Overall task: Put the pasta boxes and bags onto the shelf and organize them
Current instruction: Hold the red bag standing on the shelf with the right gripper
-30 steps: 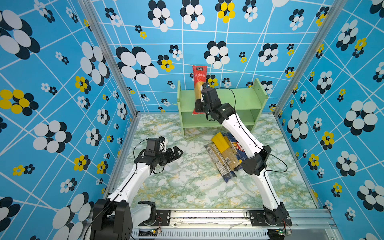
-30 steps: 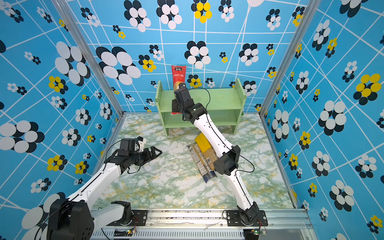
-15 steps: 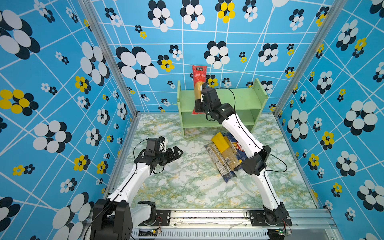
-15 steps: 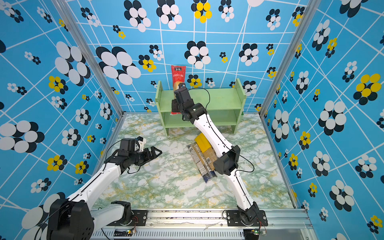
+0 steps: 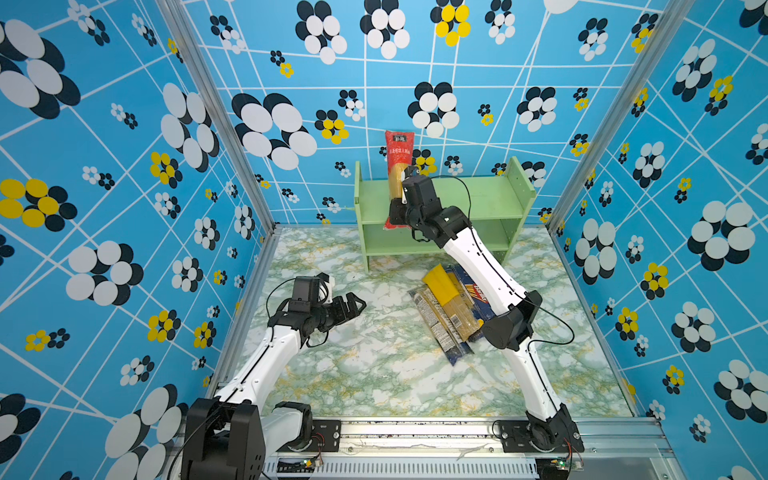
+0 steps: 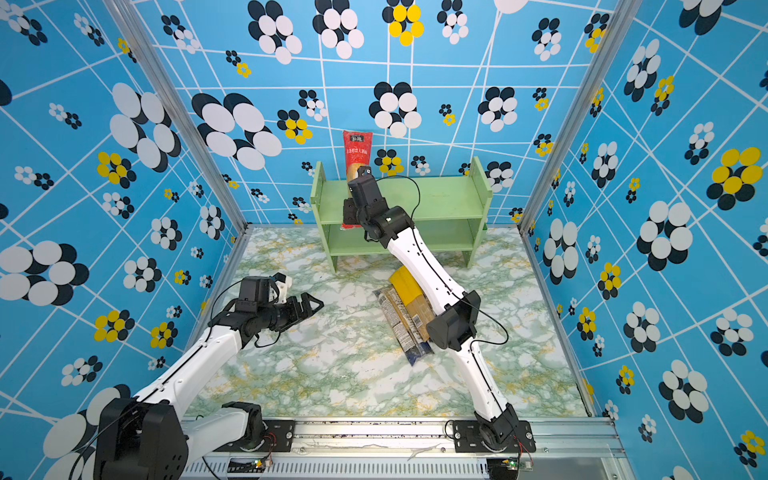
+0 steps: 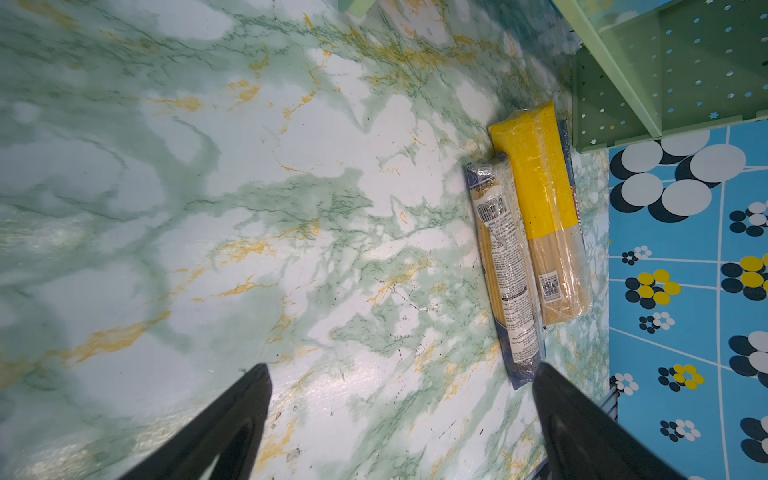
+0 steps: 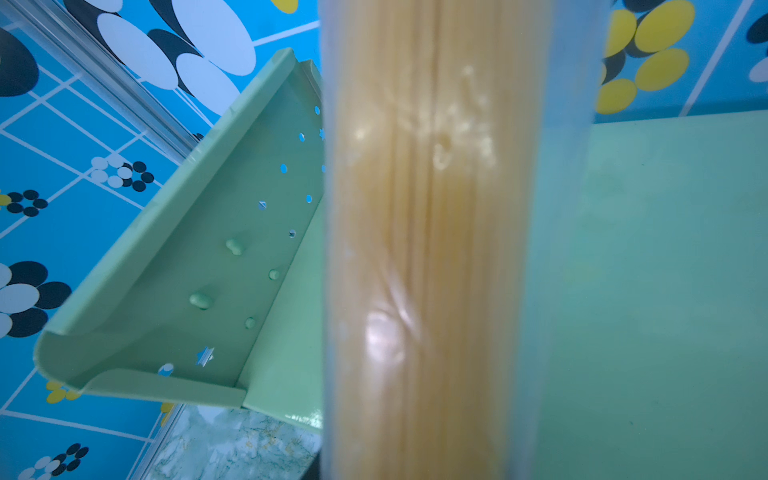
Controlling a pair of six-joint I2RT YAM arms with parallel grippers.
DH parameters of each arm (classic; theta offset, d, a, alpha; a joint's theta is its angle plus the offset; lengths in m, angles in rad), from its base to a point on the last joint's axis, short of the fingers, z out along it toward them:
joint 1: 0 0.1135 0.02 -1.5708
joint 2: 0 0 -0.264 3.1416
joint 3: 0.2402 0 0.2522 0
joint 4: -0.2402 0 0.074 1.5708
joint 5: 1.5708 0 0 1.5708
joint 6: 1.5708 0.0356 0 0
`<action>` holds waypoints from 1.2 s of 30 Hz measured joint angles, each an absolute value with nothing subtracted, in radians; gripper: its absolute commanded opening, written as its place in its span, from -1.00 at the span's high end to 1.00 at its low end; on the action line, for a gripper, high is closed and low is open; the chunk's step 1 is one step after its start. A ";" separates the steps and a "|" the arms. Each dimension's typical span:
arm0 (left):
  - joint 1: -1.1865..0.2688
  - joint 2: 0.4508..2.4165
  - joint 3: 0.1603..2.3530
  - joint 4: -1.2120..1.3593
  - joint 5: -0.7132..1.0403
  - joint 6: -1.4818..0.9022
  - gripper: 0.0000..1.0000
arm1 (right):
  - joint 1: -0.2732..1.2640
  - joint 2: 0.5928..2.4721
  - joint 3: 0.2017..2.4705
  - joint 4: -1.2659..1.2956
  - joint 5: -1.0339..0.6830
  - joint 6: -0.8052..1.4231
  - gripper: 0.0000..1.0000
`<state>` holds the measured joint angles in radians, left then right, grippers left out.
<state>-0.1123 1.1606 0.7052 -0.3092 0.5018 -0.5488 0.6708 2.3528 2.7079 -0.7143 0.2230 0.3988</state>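
marble tabletop (image 5: 374,374) | shelf (image 5: 486,195) at back | blue-ended bag (image 5: 436,324), Barilla box (image 5: 478,294) mid-right

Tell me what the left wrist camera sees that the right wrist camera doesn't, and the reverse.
Only the left wrist view: the open left hand, plus a yellow-topped bag and a clear labelled bag lying side by side. Only the right wrist view: one spaghetti bag, close and blurred, filling the middle. Both: the green shelf, the marble table and the blue flowered wall.

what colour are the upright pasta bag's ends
Red on the pasta bag, best seen in a top view.
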 measured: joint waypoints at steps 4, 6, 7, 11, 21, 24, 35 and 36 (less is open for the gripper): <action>-0.112 1.161 0.705 -0.309 0.502 -0.549 -0.98 | 0.671 2.353 2.704 -0.713 0.223 0.405 0.61; -0.112 1.161 0.705 -0.309 0.502 -0.549 -0.98 | 0.671 2.353 2.703 -0.712 0.223 0.405 0.59; -0.111 1.161 0.705 -0.309 0.502 -0.549 -0.98 | 0.671 2.353 2.702 -0.710 0.223 0.405 0.58; -0.111 1.161 0.705 -0.309 0.502 -0.549 -0.98 | 0.671 2.353 2.698 -0.701 0.223 0.405 0.55; -0.107 1.161 0.705 -0.309 0.502 -0.549 -0.98 | 0.671 2.353 2.696 -0.699 0.219 0.405 0.50; -0.105 1.161 0.704 -0.308 0.502 -0.549 -0.98 | 0.671 2.353 2.696 -0.699 0.219 0.405 0.50; -0.104 1.150 0.702 -0.307 0.502 -0.549 -0.99 | 0.671 2.353 2.694 -0.698 0.216 0.405 0.42; -0.104 1.149 0.701 -0.307 0.502 -0.549 -0.98 | 0.671 2.353 2.694 -0.698 0.215 0.405 0.42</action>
